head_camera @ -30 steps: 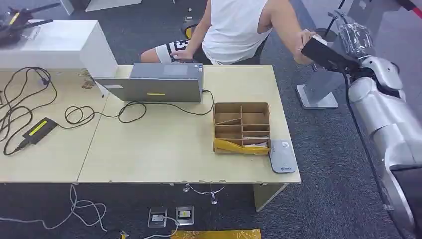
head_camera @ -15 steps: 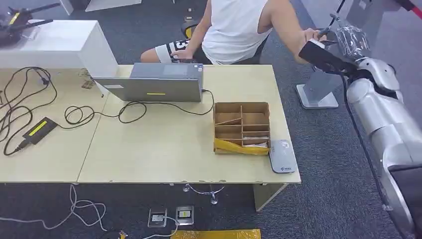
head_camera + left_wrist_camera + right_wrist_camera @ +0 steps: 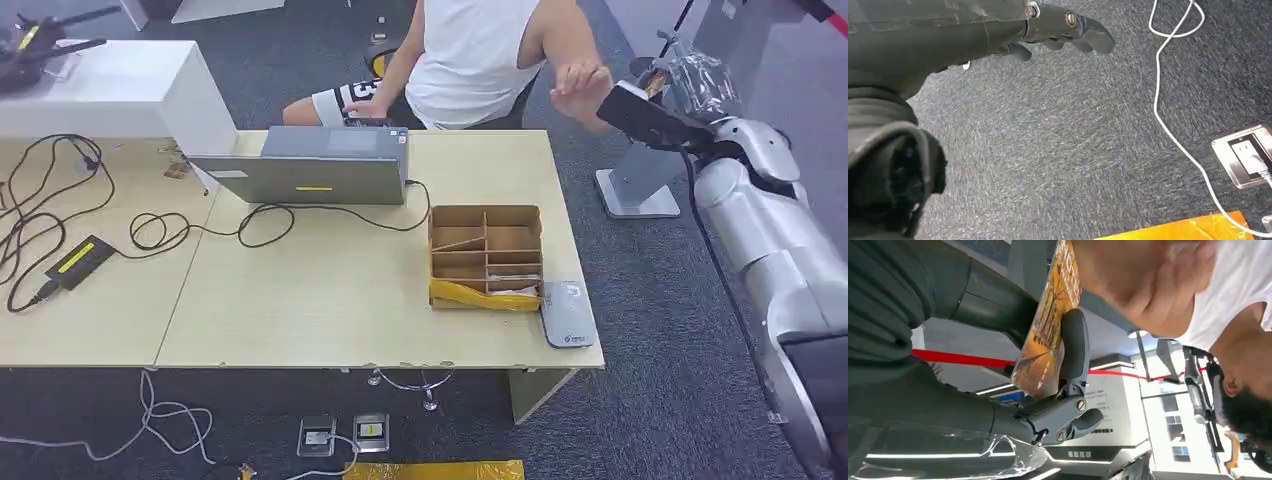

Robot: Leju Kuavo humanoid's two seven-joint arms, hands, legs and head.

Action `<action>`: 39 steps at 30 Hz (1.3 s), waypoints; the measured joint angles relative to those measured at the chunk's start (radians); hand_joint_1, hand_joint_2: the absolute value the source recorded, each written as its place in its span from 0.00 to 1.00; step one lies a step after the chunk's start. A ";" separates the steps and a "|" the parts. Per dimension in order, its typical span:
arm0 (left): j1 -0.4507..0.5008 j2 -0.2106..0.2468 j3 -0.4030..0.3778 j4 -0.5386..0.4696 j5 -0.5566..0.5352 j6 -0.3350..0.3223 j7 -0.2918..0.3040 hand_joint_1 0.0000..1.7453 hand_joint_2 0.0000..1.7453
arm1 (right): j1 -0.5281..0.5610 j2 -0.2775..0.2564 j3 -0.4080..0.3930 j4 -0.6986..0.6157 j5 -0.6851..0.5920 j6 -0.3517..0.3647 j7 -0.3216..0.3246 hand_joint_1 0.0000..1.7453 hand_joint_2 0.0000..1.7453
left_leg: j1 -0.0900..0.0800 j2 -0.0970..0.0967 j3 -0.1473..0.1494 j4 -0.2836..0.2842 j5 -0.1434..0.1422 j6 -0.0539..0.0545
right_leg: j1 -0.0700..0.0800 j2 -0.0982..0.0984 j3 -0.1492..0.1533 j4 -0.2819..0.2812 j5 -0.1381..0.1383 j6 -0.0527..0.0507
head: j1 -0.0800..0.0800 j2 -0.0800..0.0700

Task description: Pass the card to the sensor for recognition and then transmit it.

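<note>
My right hand is raised beyond the table's far right corner and grips an orange picture card between thumb and fingers. The card's edge shows at the hand. A person in a white shirt sits behind the table, their open hand just left of my hand and apart from the card. The grey sensor pad lies flat at the table's near right corner. My left hand hangs over the carpet with fingers stretched out, holding nothing.
A cardboard divider box stands beside the sensor. An open laptop, black cables and a power brick lie on the table. A white stand base sits on the carpet, floor sockets below the table's front edge.
The person's hand, which reached up to my right hand and the card, has drawn back to the left. My right arm shifted only slightly.
</note>
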 joint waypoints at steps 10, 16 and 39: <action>0.002 0.000 -0.003 0.000 0.005 0.010 0.000 0.00 0.00 | 0.050 -0.010 -0.003 -0.034 -0.089 0.025 0.008 1.00 1.00 | 0.000 0.000 0.000 0.000 0.000 0.000 | 0.000 0.000 0.000 0.000 0.000 0.000 | 0.000 0.000; 0.011 0.000 -0.002 0.000 0.018 0.019 -0.005 0.00 0.00 | 0.142 -0.050 -0.043 -0.147 -0.265 0.137 0.019 1.00 1.00 | 0.000 0.000 0.000 0.000 0.000 0.000 | 0.000 0.001 0.000 0.000 0.000 0.000 | 0.000 0.000; 0.036 -0.001 -0.002 0.001 0.033 0.029 -0.016 0.00 0.00 | 0.646 -0.140 -0.275 -0.632 -0.407 0.323 0.089 1.00 1.00 | 0.002 0.001 0.000 0.000 -0.002 -0.002 | 0.002 0.002 0.000 -0.001 -0.001 -0.001 | 0.000 0.000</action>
